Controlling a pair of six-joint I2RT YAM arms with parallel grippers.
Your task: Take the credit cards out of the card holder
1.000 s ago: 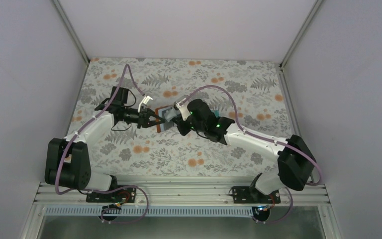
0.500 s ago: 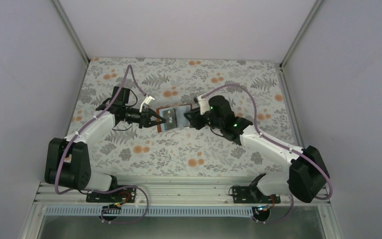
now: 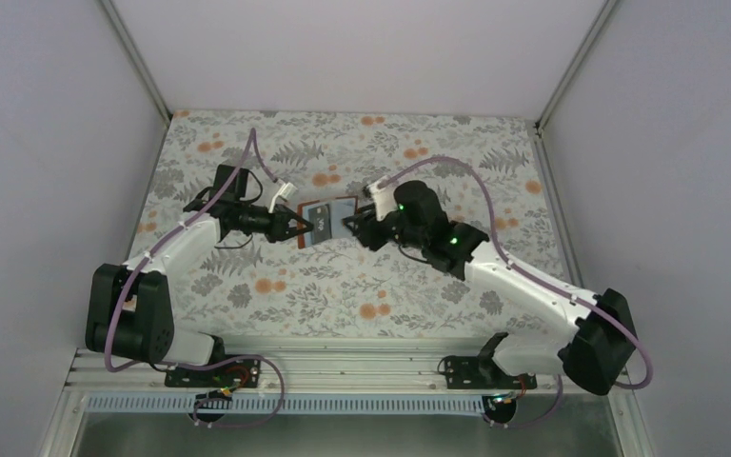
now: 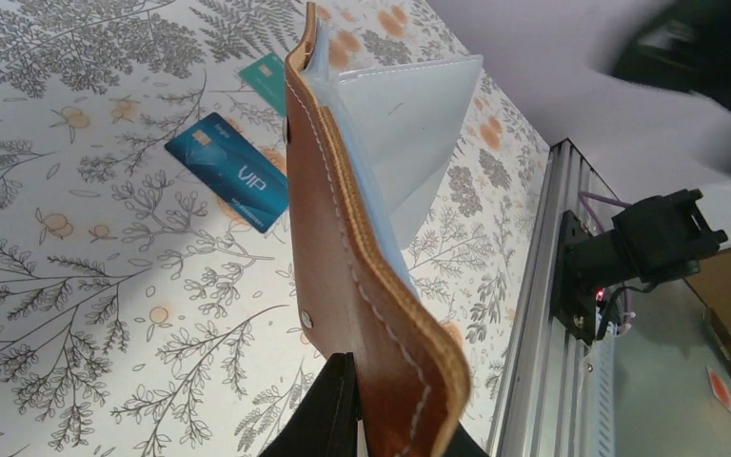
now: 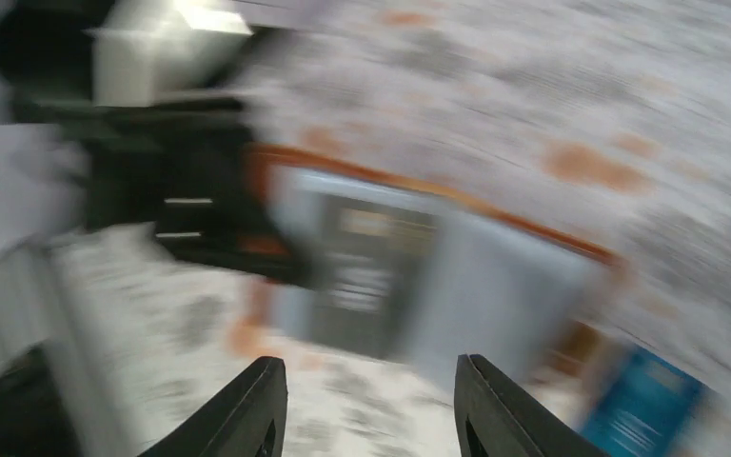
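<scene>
Brown leather outside and pale blue-grey within, the holder point(image 4: 343, 238) is held open above the middle of the table point(image 4: 76, 286), standing on edge and, as far as I can judge, clear of it. A black card point(image 5: 366, 271) sits in one of its pockets. A blue card point(image 4: 238, 173) lies flat on the table at the holder's 9 o'clock in the left wrist view, and a teal card point(image 4: 265, 78) lies towards 11 o'clock, partly hidden behind the leather. No pink card can be made out. In the top view the left fingers point(image 3: 290, 227) are closed on the holder's end at 9 o'clock. The right fingers point(image 3: 355, 225) are spread apart at its 3 o'clock with nothing between them, facing the pockets. The work looks roughly half done, with the black card the next one to draw. The main risk is the one-ended grip: a tug on a snug card could twist the holder round that pinch or pull it free. The right wrist view is heavily blurred, which suggests quick travel, and a hasty closure could nip the pocket lip together with the card or knock the open flap shut. A card released carelessly could land on top of those on the table.
</scene>
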